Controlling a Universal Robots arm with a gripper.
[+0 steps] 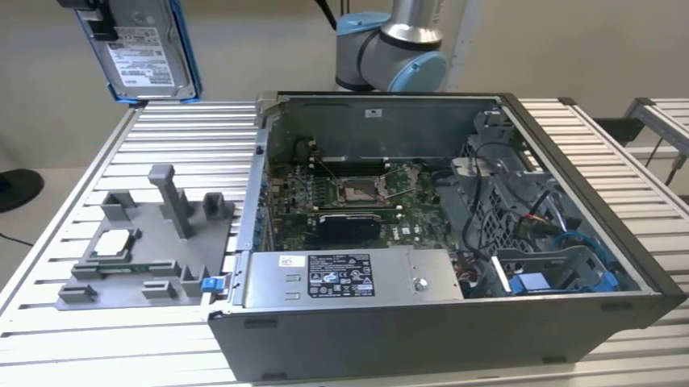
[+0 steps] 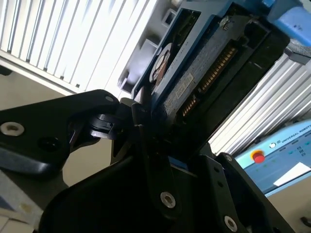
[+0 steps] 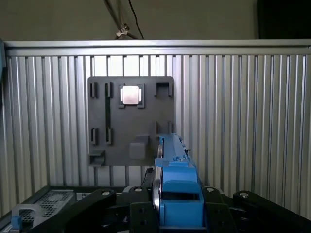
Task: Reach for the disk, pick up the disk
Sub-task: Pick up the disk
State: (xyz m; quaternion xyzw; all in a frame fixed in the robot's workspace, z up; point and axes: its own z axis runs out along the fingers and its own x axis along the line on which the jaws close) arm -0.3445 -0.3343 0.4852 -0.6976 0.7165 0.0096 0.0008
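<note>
Exterior view: we see the disk held in the air, clear of the ribbed table, at about ten o'clock from the open computer case. Its white label faces the camera and the blue bracket runs along its edges. The grey fixture plate lies at nine o'clock from the case and carries a small square chip. The arm stands at twelve o'clock.

First wrist view: we find the gripper clamped on the disk, which is seen edge-on, with a black finger pressed to each side. The fixture plate lies well beyond it.

Second wrist view: we note the connector end of the disk.
</note>
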